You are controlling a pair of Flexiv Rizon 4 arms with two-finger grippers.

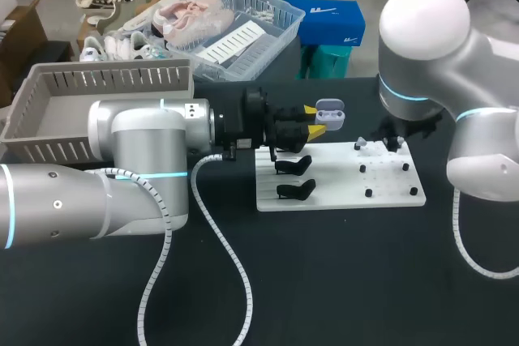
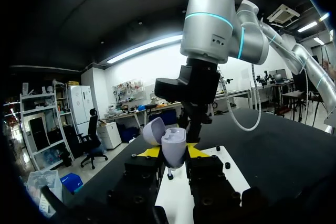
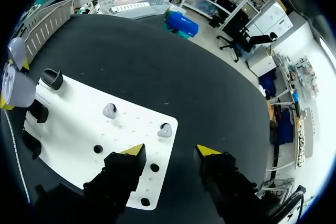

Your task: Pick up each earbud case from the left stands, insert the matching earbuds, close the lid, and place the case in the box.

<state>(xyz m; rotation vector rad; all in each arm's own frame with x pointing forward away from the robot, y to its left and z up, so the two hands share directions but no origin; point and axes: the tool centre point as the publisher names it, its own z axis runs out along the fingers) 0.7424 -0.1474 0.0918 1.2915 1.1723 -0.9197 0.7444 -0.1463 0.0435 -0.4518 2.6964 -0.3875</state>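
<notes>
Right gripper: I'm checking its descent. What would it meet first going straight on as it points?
Probably the earbud at the white board's corner, or the board itself, ahead of the open right gripper; depth is unclear.

Black table (image 1: 349, 281): white peg board (image 1: 336, 188) centre, grey slatted box (image 1: 105, 80) left.

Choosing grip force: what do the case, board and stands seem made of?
The case looks like smooth, slightly glossy pale lilac plastic: soft highlights on its rounded shell. The board looks like matte white plastic or painted sheet, flat with rows of holes; I cannot tell which. The stands look like matte black plastic, with no shine.
</notes>
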